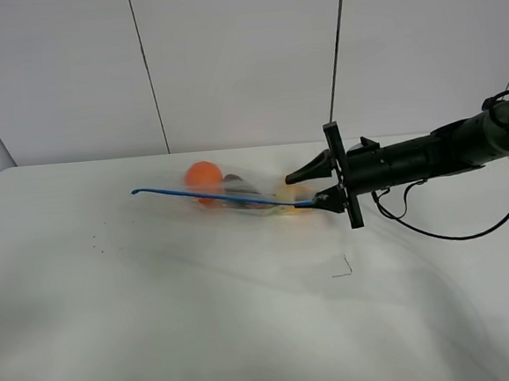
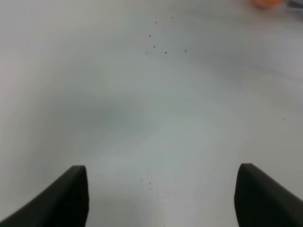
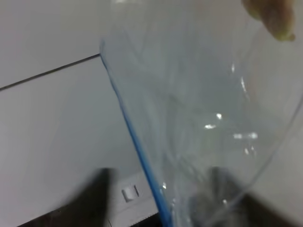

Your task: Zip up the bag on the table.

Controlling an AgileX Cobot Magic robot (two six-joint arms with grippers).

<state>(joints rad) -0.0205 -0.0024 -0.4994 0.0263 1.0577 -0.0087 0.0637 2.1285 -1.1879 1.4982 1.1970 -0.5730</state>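
While hovering over bare table point(image 2: 156, 118), left gripper point(image 2: 161, 198) with fingers point(image 2: 66, 198) spread wide, holding nothing, a few dark specks point(image 2: 156, 45) beyond. Farther back on the table, a small thin black mark point(image 1: 342, 268). Behind that, the bag point(image 1: 237, 192) near the middle, blue zip strip point(image 1: 211, 196) running along its near edge, orange produce point(image 1: 203, 174) showing through. At the strip's right end, right gripper point(image 1: 318, 185), lower finger point(image 1: 329, 202) touching it, upper finger apart above; whether pinched, cannot tell.
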